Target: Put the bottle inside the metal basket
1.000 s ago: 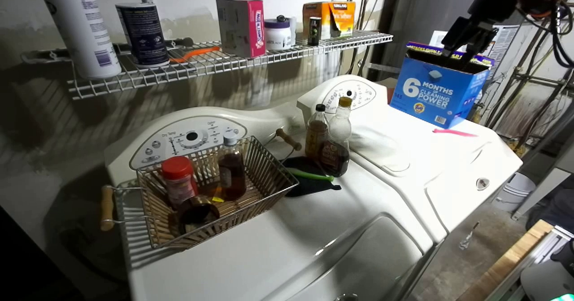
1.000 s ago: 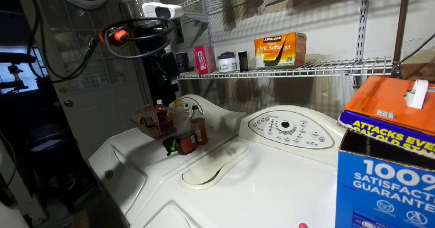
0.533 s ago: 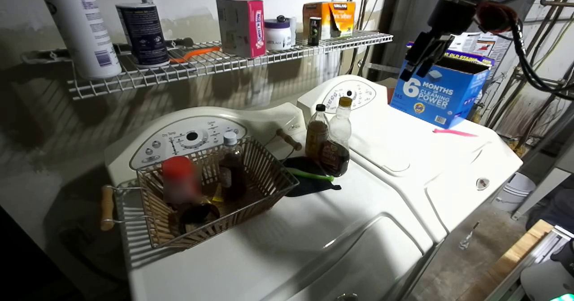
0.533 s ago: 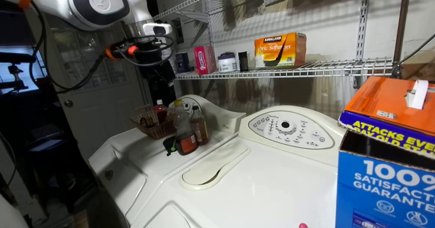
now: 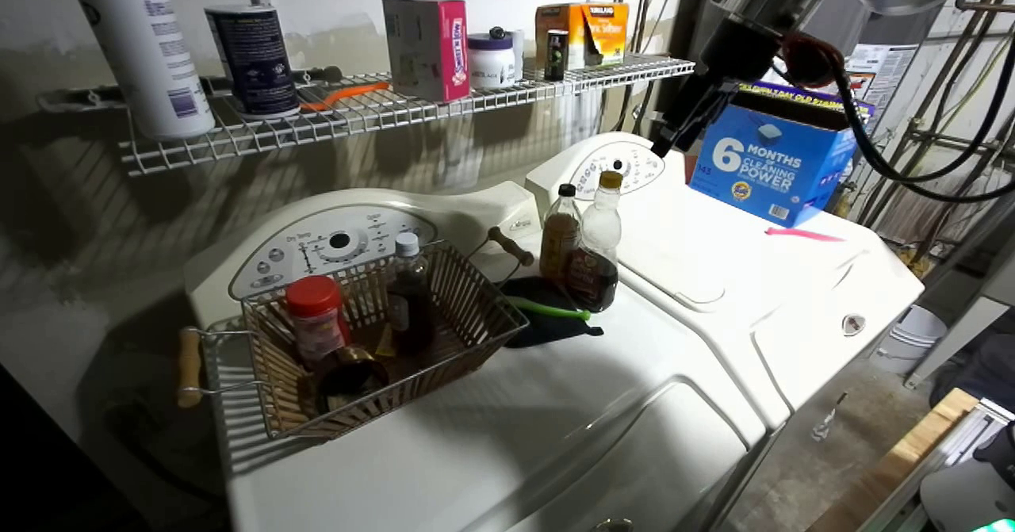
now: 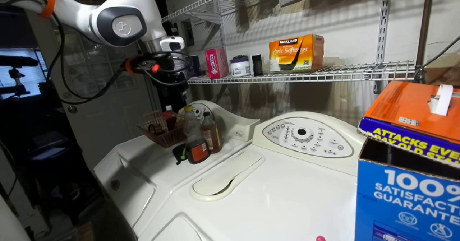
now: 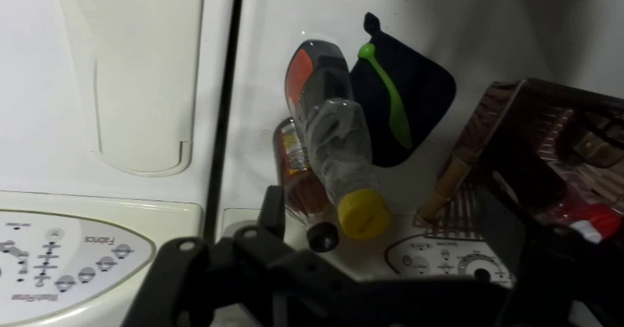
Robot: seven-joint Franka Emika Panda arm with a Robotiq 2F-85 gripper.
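One yellow-capped bottle, clear in its upper part and dark with contents below, stands upright on the white table just outside the metal basket, off the end where a wooden handle sticks out. Close beside it, on the same side of the basket, stands a black-capped bottle with amber contents; whether the two touch, I can't tell. A white-capped bottle full of something dark sits upright inside the basket, along with a red-lidded jar. Which of the three the task means is unclear. The claw has its fingers spread well apart in the wrist view; it hangs higher than the basket and well away from it, on the yellow-capped bottle's side. Between basket and outside bottles lies a dark mitt with a green utensil on it. A wire shelf runs along the wall above the basket's level, and a blue box stands well apart from the basket, beyond those bottles.
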